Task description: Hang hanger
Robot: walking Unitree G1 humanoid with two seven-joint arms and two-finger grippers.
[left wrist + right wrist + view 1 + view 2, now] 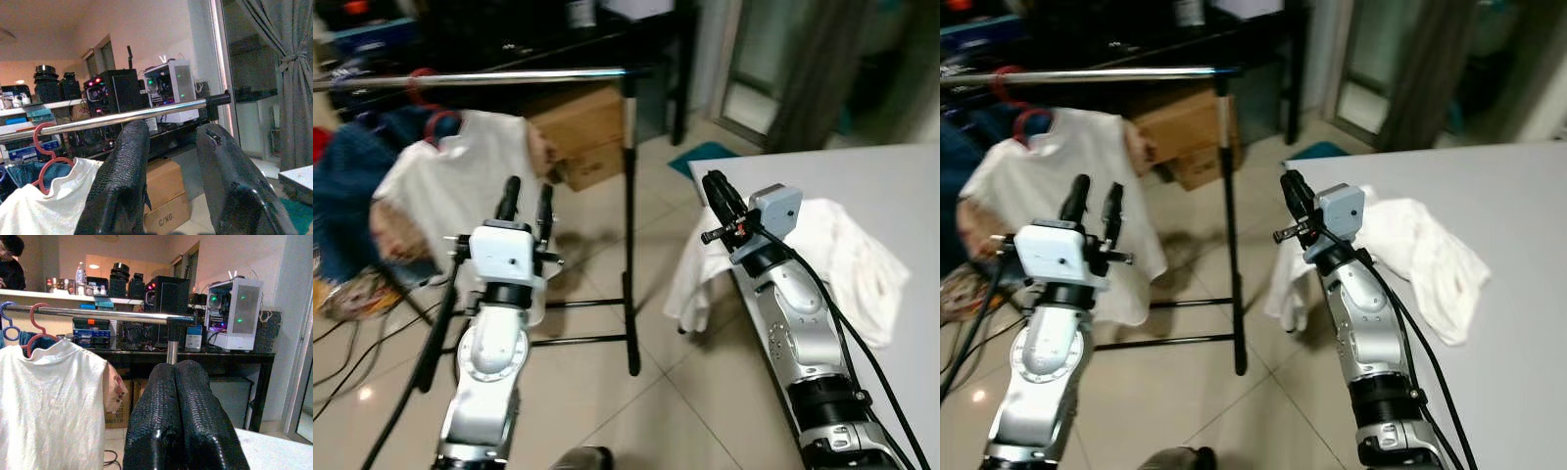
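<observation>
Left eye view: the left gripper [527, 201] is raised in front of the rack, its two fingers parted with nothing between them, pointing up toward the rail [480, 77]. A red hanger [429, 110] hangs by its hook on that rail, carrying a white shirt [460, 181] that drapes down just behind the left gripper. Beside it, further to the robot's left, a blue garment [347, 186] hangs on the same rail. The rail ends at a black upright post [629, 235] whose foot stands on the tiled floor [646, 411].

The right gripper [717, 196] is lifted beside the corner of a grey table [881, 186], fingers pressed together and holding nothing, as the right wrist view shows with the two pads [183, 421] touching. A white cloth [842, 259] lies crumpled on the table edge just behind the right arm, part of it hanging over the corner toward the floor.

Cardboard boxes [582, 137] sit on the floor behind the rack, under a dark desk [234, 357] that bears a lit computer case [234, 313]. A grey curtain [286, 83] hangs off to the right
</observation>
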